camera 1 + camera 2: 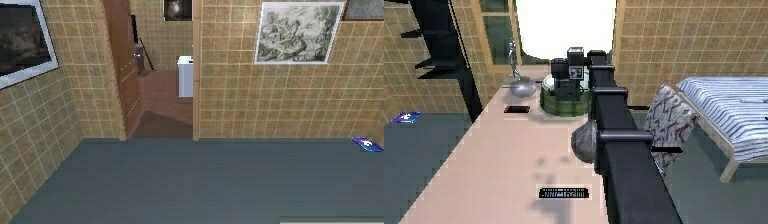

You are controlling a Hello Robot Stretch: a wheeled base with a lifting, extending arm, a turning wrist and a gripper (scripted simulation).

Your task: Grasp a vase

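One pincer (560,80) sits at a green vessel (549,101), grasp unclear.

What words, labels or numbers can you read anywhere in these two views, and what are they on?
No text can be read.
Blue flat item on the floor: any print is too small to read.
Dark flat bar on the tabletop: pale marks, too small to read.
White squares on the arm: black marks, not letters.
Framed picture: a drawing, no legible caption.
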